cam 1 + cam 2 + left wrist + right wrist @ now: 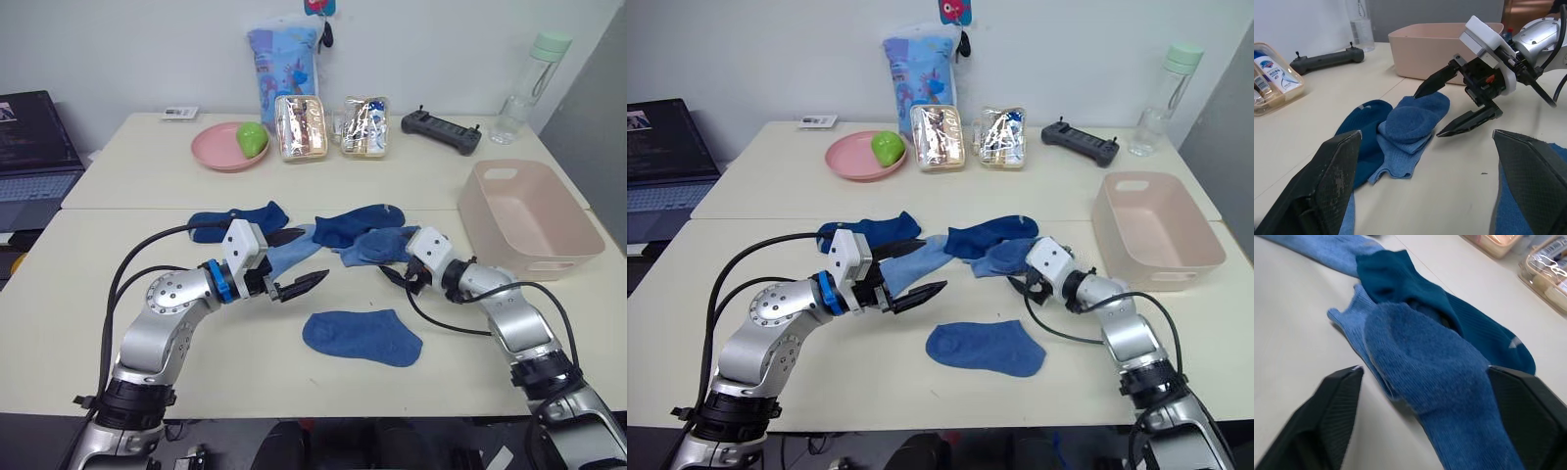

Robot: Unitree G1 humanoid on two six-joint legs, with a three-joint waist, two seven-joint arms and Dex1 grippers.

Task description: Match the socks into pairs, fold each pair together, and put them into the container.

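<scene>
While my right gripper [1462,105] hangs spread over the heaped socks [377,245] (left gripper [299,285] also parted), I risk pinching two mismatched layers together.

Blue socks [361,336], some navy, some lighter; pale pink tub [529,217]; pink plate [223,147] with a green object [252,138].

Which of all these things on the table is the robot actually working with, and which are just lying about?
Part of the job:
- the socks, all blue, one flat near the front, the rest in a loose heap
- the container, a pale pink tub, empty

Just lying about:
- pink plate with a green fruit
- two clear boxes of toiletries
- black controller
- water bottle
- laptop
</scene>
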